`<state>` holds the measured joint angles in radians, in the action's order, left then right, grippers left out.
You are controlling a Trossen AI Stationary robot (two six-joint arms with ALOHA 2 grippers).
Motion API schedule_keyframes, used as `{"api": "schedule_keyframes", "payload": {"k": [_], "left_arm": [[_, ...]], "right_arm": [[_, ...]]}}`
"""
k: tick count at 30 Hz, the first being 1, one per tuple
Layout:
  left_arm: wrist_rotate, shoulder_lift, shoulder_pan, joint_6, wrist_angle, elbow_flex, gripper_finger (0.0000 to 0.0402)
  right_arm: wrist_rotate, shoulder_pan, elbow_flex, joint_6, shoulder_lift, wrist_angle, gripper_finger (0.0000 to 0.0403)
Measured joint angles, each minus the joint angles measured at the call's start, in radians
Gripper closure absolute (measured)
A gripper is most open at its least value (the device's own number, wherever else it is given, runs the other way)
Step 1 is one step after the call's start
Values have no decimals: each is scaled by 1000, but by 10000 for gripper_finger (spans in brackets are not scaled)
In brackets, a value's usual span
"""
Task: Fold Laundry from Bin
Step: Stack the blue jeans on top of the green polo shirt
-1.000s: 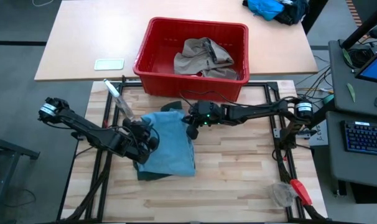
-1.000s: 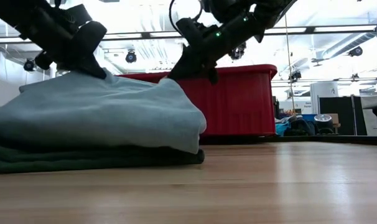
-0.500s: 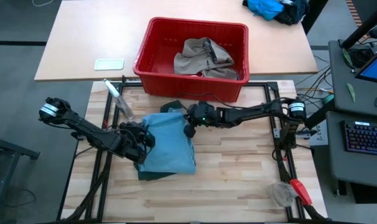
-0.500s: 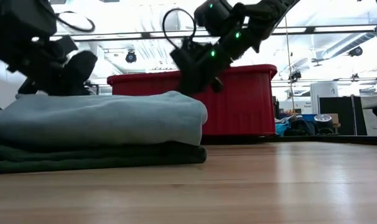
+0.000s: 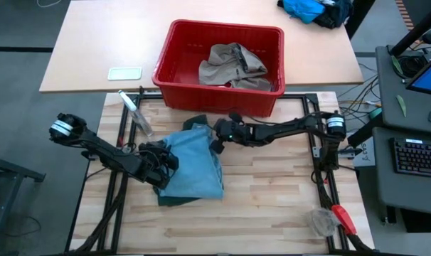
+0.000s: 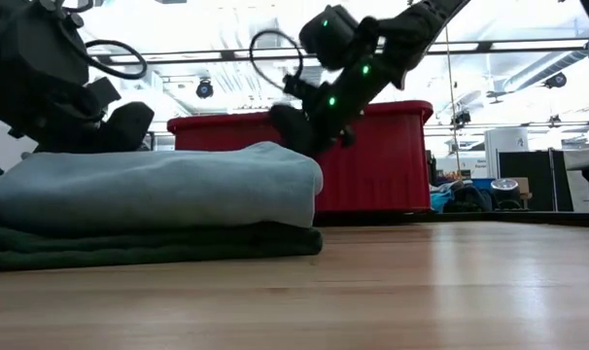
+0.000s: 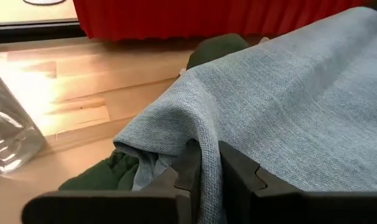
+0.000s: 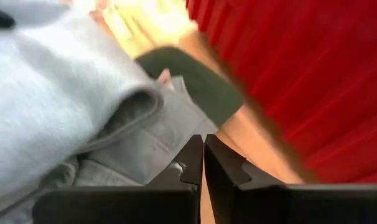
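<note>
High view: my left gripper [image 5: 167, 158] pinches folded light blue denim trousers [image 5: 196, 165]; right gripper [image 5: 217, 144] fingers together, empty. One red plastic bin [image 5: 174, 60], w/ one khaki piece [image 5: 230, 64].

Bright even overhead light, glaring ceiling (low view); right wrist view blurred

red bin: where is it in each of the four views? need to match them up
High: red bin, top centre, behind the folded blue denim.
Low: centre background, behind the denim stack.
Left wrist: red wall along the top edge.
Right wrist: blurred red wall filling the right side.
Shared landmark: the folded blue denim, in all four.
</note>
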<state>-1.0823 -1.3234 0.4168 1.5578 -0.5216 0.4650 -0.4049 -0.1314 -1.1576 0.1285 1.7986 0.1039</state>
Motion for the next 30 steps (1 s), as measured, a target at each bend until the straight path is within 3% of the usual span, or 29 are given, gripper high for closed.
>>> {"api": "schedule_keyframes", "payload": {"k": [5,7,10,12,16,23,30], "left_arm": [[19,34,0,-3,-165,80,350],[23,43,0,-33,-240,127,340],[57,45,1,-174,-320,201,329],[88,46,2,-277,-371,249,325],[103,46,3,-396,-457,329,324],[113,46,10,-392,-578,380,324],[350,33,99,-524,-433,317,324]], "right_arm": [[23,13,0,0,-66,-4,394],[136,18,0,-39,-69,67,394],[397,18,9,-63,-43,240,394],[487,19,19,-84,-11,332,394],[500,22,33,-164,63,429,394],[500,8,9,-118,234,523,394],[439,-14,-13,-106,301,536,394]]}}
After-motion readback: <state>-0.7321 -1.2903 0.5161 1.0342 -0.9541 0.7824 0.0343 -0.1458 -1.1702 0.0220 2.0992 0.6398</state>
